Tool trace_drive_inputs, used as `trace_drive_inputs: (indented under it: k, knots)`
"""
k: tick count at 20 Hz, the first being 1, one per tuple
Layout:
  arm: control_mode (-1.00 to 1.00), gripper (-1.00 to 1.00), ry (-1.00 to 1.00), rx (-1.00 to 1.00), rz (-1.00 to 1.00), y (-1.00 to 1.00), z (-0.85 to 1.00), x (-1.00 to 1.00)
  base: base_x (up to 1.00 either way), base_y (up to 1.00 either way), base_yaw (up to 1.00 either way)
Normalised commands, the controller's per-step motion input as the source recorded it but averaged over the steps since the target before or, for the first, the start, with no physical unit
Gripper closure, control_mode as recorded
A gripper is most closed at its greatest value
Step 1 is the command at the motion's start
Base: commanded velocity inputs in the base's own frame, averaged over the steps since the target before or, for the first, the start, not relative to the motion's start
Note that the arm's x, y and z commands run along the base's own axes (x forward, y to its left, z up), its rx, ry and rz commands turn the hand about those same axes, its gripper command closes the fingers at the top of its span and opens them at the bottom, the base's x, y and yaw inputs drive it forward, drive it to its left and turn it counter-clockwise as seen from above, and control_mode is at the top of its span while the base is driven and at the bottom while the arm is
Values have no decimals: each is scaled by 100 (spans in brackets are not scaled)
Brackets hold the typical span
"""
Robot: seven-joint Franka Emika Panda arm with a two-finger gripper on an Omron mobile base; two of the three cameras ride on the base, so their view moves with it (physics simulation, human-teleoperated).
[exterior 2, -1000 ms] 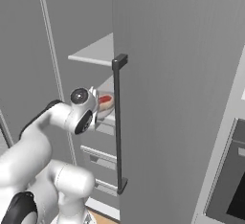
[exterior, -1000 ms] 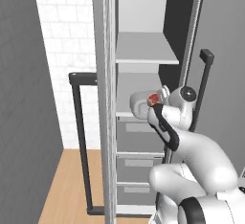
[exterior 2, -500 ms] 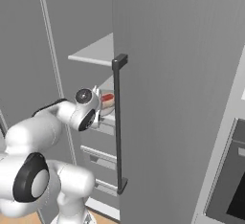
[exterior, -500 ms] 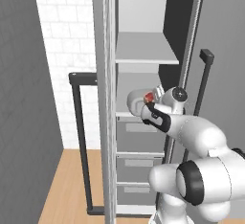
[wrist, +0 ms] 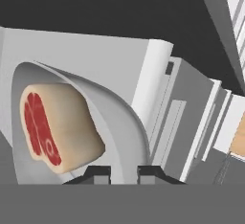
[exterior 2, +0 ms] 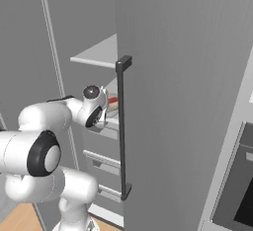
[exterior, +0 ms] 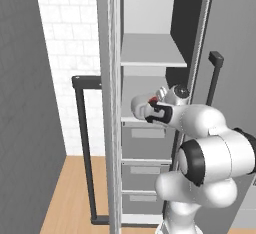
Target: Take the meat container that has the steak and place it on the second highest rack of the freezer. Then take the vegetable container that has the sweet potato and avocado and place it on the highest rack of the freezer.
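Inside the tall grey freezer (exterior: 150,53), the gripper (wrist: 123,171) pinches the rim of the shallow grey rounded meat container (wrist: 115,117), holding the red-topped steak (wrist: 57,127) over the lower pale shelf (exterior: 137,90). Best slid in level, then lowered flat before letting go.

My two base cameras are facing the open freezer (exterior: 150,53) from behind; my hand camera is looking close at the held meat container.

Over the last second the white arm has folded up, its big dark-jointed elbow swinging up, while the claw (wrist: 123,172) carried the shallow grey rounded dish (wrist: 122,122) with the red, tan-rimmed slab of steak (wrist: 52,127) further in toward the lower pale shelf (exterior: 137,90) of the tall grey freezer (exterior: 150,23).
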Motion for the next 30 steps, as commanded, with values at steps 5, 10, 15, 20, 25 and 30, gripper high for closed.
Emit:
trace_drive_inputs:
  k: [5, 10, 15, 20, 25, 30]
  knots:
    - [-100, 100, 0, 0, 0, 0, -2, 19, 0, 0, 0]
    - [-100, 100, 4, 0, 0, -1, -2, 19, 0, 0, 0]
    - [-100, 100, 3, 0, 0, -7, -9, 27, 0, 0, 0]
    - [-100, 100, 0, -1, 0, -13, -10, 29, 0, 0, 0]
    - [-100, 100, 0, 0, -1, -1, -12, 20, 0, 0, 0]
    - [-100, 100, 0, 0, -4, 0, -7, 13, 0, 0, 0]
